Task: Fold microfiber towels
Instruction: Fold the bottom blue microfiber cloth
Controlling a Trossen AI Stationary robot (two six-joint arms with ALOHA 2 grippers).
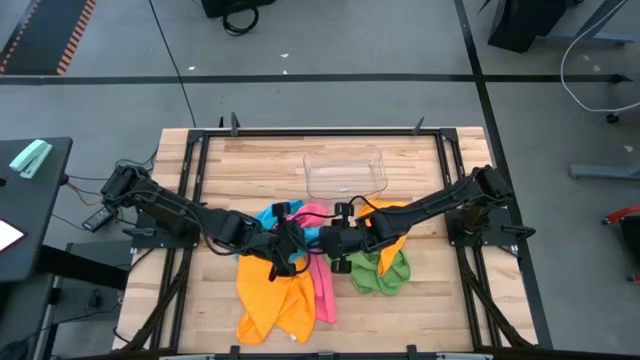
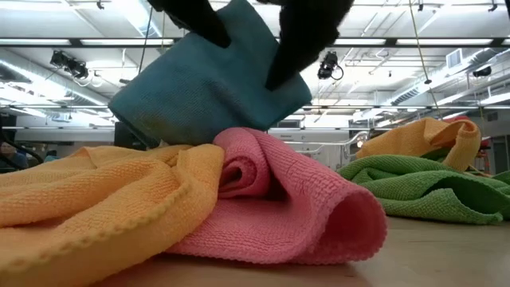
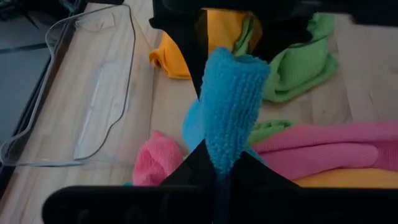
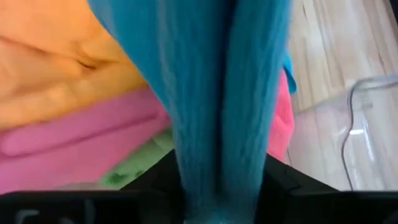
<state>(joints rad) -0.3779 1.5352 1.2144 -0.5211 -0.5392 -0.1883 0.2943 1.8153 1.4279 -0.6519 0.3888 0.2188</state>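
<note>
Here both pincers (image 1: 308, 243) pinch the lifted blue towel (image 2: 211, 84).

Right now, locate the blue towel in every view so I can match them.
High view: blue towel, mid-table, mostly hidden between the arms.
Low view, lifted, upper centre.
Left wrist view, centre, upright fold.
Right wrist view, fills the middle.
Shared landmark: pink towel right beneath it.
</note>
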